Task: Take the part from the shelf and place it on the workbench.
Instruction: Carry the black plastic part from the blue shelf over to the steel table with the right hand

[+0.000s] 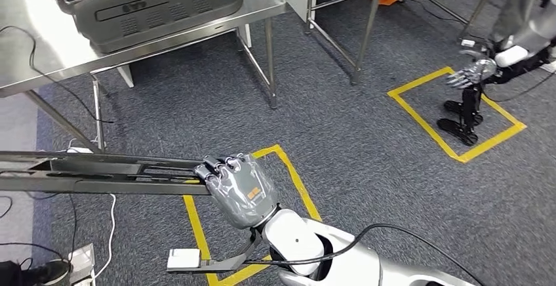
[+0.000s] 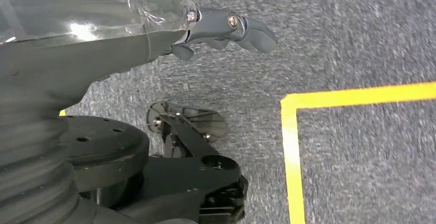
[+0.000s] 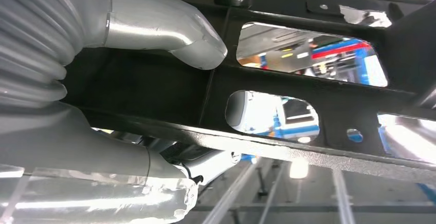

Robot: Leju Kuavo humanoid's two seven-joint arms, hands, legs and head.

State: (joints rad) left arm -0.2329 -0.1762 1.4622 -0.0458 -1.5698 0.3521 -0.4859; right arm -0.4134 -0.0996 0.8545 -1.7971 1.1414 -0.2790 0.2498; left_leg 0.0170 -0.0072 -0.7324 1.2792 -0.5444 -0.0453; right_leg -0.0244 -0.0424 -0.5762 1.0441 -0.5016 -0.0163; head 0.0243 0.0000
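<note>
A: Biggest first: stainless steel workbench (image 1: 39, 69) sits ahead across the grey carpet, already carrying a large grey moulded plastic housing (image 1: 157, 4). A second steel table (image 1: 341, 10) stands beside it.

B: And the part?

A: Long flat black metal bracket with cut-out windows (image 1: 98, 171), held level, running out to the robot's left in the head view. It's off the shelf and in the air, well short of the bench. Right hand (image 1: 237, 187) grips its near end. Wrist cam confirms it: thumb (image 3: 169, 34) pressed on one face of the bracket (image 3: 308, 80), fingers wrapped under.

B: Left hand?

A: Left hand (image 2: 226, 29) hangs over carpet near the yellow floor tape (image 2: 290, 152), holding nothing. Fingers curved, but how far closed I can't tell.

B: Step?

A: My read is carry phase, pick done. The next move needs the bracket brought over the bench top, onto bare steel clear of the housing, then lowered flat. One-ended grip on a long part, so sag or swing is the risk.
</note>
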